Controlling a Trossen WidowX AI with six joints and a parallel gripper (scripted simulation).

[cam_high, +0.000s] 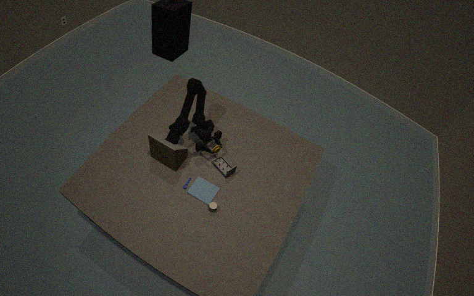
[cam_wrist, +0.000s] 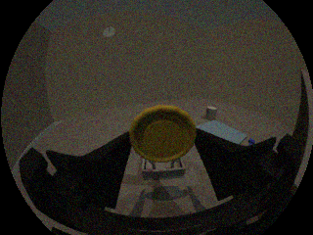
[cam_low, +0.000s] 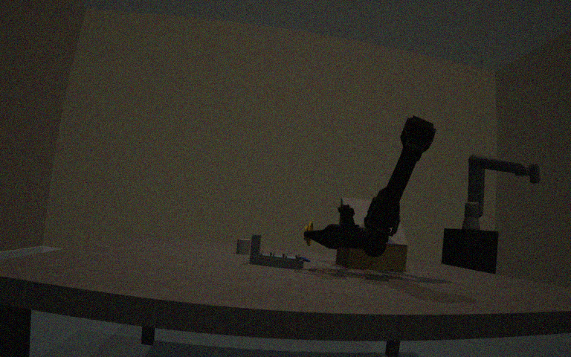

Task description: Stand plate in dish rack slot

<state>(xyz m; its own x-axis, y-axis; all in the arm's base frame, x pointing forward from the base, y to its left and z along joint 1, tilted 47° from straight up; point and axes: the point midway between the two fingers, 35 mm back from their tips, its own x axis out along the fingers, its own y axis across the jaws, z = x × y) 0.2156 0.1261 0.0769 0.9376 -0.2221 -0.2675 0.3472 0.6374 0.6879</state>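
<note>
A wooden table [cam_high: 232, 227] [cam_low: 218, 294] carries a dark robot arm [cam_high: 187, 104] [cam_low: 400, 176]. Its gripper [cam_high: 215, 147] [cam_low: 308, 234] [cam_wrist: 162, 133] is closed around a yellow plate [cam_high: 216, 148] [cam_low: 308, 233] [cam_wrist: 162, 134], held upright in the air, near the dish rack [cam_high: 227, 176] [cam_low: 277, 262] [cam_wrist: 163, 173] and outside its slots. A box with a sloping top [cam_high: 166, 155] [cam_low: 368, 257] stands by the arm. Beyond the rack, a light blue mat [cam_high: 203, 190] [cam_wrist: 222, 131] lies flat between a pale cup [cam_high: 213, 206] [cam_low: 242, 246] [cam_wrist: 211, 112] and a blue spoon [cam_high: 186, 183] [cam_wrist: 251, 141].

Yellow plate [cam_high: 216, 148] [cam_wrist: 163, 134], blue tool [cam_high: 207, 143] [cam_low: 313, 234] [cam_wrist: 162, 133], pale blue mat [cam_high: 203, 190] [cam_wrist: 222, 131], greyish rack [cam_high: 228, 174] [cam_low: 276, 261] [cam_wrist: 163, 173]
</note>
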